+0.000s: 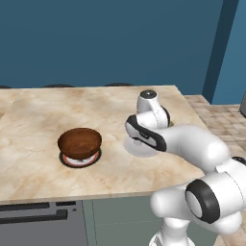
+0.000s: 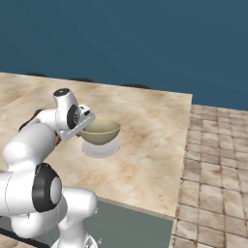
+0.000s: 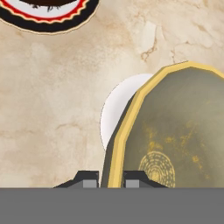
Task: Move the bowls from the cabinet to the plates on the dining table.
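The pale yellowish-olive bowl point(image 2: 100, 131) point(image 3: 175, 131) is tilted low over a pale white round disc point(image 2: 100, 149) point(image 3: 116, 109) point(image 1: 139, 148) on the dining table point(image 1: 38, 110) point(image 2: 155, 126). My gripper point(image 3: 111, 180) point(image 2: 86, 125) is shut on the bowl's yellow rim, one finger inside and one outside. I cannot tell whether the bowl touches the disc. The dark reddish-brown bowl point(image 1: 79, 142) sits on a red-rimmed plate point(image 1: 79, 160) to the left of my arm. That plate's edge point(image 3: 43, 17) shows at the top left of the hand view.
The table's right edge drops to a tiled floor point(image 2: 213, 160). Dark chair tops point(image 1: 57, 85) line the far edge before a blue wall. The grey-green table base point(image 1: 120, 211) lies below the front edge, close to my arm's base.
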